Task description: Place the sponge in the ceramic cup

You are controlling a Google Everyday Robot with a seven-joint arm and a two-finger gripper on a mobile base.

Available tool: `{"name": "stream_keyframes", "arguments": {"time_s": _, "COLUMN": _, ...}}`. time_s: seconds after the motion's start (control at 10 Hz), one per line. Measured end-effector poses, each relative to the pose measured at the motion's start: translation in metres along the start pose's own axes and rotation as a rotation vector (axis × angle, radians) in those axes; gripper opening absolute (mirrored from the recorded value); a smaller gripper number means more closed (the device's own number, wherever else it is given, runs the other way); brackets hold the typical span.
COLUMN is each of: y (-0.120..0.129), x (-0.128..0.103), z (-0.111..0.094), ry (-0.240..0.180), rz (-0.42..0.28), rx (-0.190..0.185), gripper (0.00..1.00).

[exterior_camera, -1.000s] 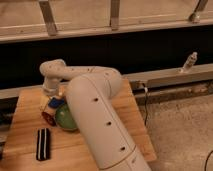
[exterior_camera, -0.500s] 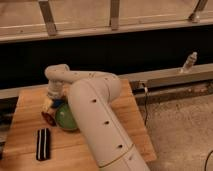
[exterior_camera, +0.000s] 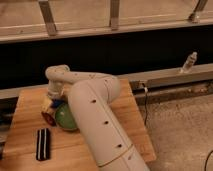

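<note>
**Gripper down at the back-left of the table, sponge right beside it**

Your arm [exterior_camera: 97,117] sweeps up from the bottom of the camera view, bends at the elbow over the wooden table [exterior_camera: 22,127], and drops the gripper [exterior_camera: 51,99] down near the table's back-left corner. Whether it is open, closed or holding anything, you cannot tell from here: the wrist hides it.

Look just right of the gripper. That small patch of blue is the sponge [exterior_camera: 60,103], tucked against the wrist at the upper edge of the green plate [exterior_camera: 69,120]. It looks to be touching the gripper or very nearly so, and you cannot say whether it is resting or lifted.

The ceramic cup does not show clearly, as the cluster under the wrist is too crowded to pick it out.

A small red oblong thing [exterior_camera: 48,119] sits just left of the plate, below the gripper. The black striped bar [exterior_camera: 43,144] lies well apart, toward the front-left of the table. The forearm covers much of the plate's right side.
</note>
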Motion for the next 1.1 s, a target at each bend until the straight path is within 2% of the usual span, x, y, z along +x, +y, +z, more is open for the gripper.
{"name": "stream_keyframes", "arguments": {"time_s": 0.2, "y": 0.0, "x": 0.0, "z": 0.0, "ry": 0.0, "rz": 0.0, "rx": 0.0, "gripper": 0.55}}
{"name": "stream_keyframes", "arguments": {"time_s": 0.7, "y": 0.0, "x": 0.001, "z": -0.001, "ry": 0.002, "rz": -0.003, "rx": 0.002, "gripper": 0.04}}
{"name": "stream_keyframes", "arguments": {"time_s": 0.9, "y": 0.01, "x": -0.006, "z": -0.006, "ry": -0.032, "rz": -0.046, "rx": 0.019, "gripper": 0.0}}
{"name": "stream_keyframes", "arguments": {"time_s": 1.1, "y": 0.016, "x": -0.018, "z": -0.033, "ry": -0.091, "rz": -0.086, "rx": 0.058, "gripper": 0.0}}
